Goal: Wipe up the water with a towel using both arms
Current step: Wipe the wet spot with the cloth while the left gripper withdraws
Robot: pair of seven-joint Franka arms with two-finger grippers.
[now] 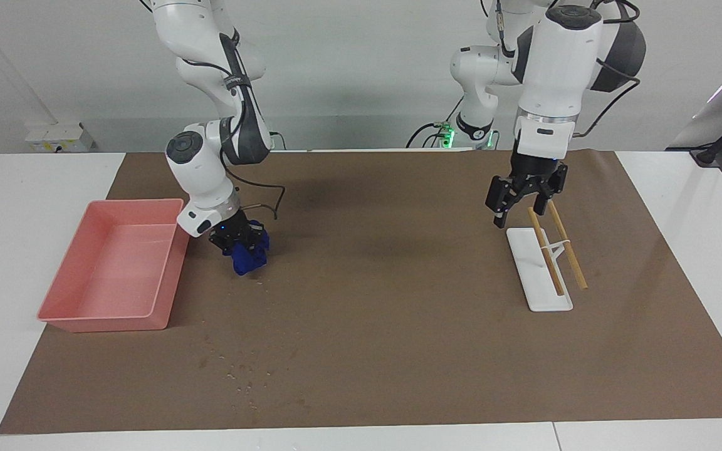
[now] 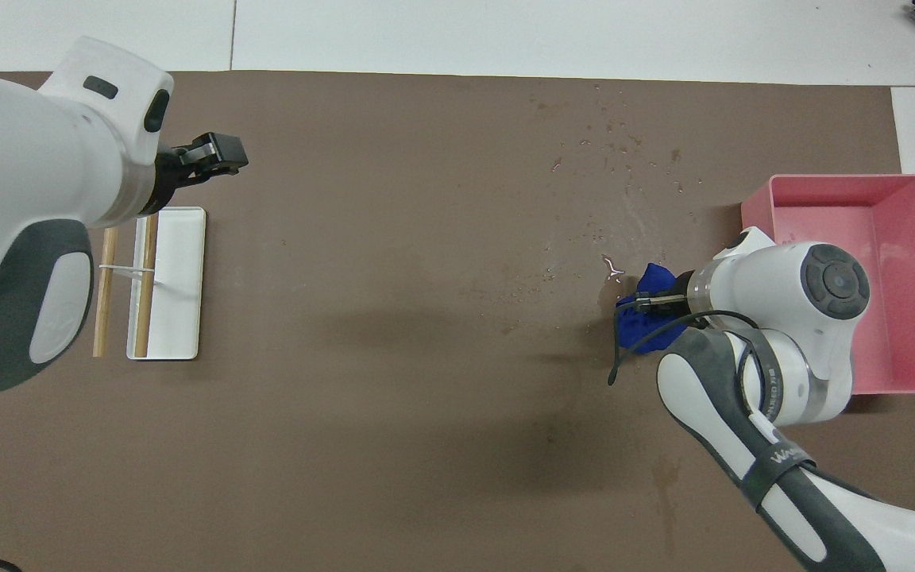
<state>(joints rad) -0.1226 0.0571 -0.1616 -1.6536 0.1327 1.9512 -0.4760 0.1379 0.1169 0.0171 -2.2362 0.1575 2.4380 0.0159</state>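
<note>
The right claw [image 1: 245, 247] grips the towel [image 1: 248, 258] low beside the pink tray [image 1: 110, 269] — water [image 1: 239, 373] glistens farther out. The left claw [image 1: 524, 203] hangs open over the white tray [image 1: 539, 294].

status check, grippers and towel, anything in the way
Right gripper shut on towel, low beside pink tray. Left gripper open over white tray. Water unwiped, nothing in the way.

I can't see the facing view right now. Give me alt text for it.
The right gripper, shut on the navy towel, holds it low over the brown mat beside the pink tray, short of the water droplets. The open left gripper hangs over the white tray with wooden sticks.
</note>
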